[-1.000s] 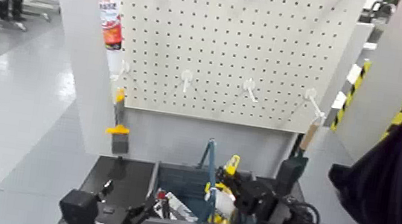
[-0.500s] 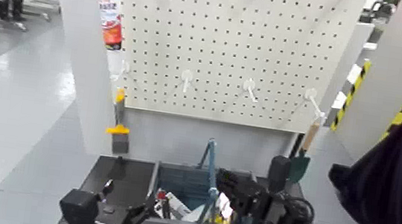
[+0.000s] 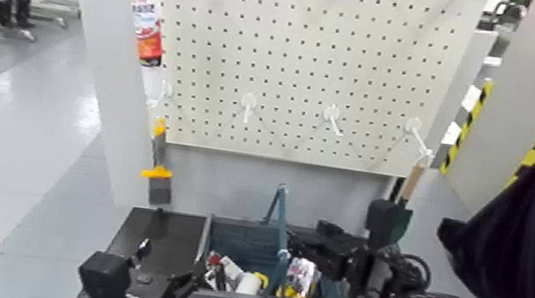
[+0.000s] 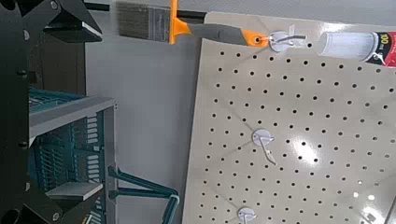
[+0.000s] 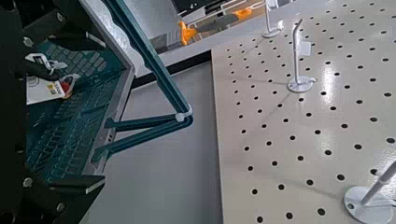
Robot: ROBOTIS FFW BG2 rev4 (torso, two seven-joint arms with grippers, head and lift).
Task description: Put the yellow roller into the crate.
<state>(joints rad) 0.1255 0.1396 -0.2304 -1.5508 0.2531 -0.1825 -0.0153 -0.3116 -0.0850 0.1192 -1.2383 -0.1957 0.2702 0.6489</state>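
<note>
The dark blue-grey crate (image 3: 234, 237) stands at the near centre, its upright handle (image 3: 278, 225) rising from the middle. The yellow roller (image 3: 250, 283) lies inside it near the front wall, white head showing with a bit of yellow handle beside it. My right gripper (image 3: 307, 241) hovers over the crate's right half, open and holding nothing. In the right wrist view its fingers (image 5: 23, 23) stand wide apart, with the crate (image 5: 70, 112) beyond them. My left gripper (image 3: 174, 284) rests low at the crate's left front corner, open, its fingers (image 4: 56, 23) spread.
A white pegboard (image 3: 314, 58) with several hooks stands behind the crate. A paintbrush with an orange-and-grey handle (image 3: 156, 177) hangs at its left. A wooden-handled green trowel (image 3: 392, 214) hangs at the right. Other small items (image 3: 300, 276) lie in the crate. Dark fabric (image 3: 528, 248) fills the right side.
My right gripper has opened and let go of the yellow roller, which has dropped from above the crate to its floor. The gripper has drawn back slightly to the right.
</note>
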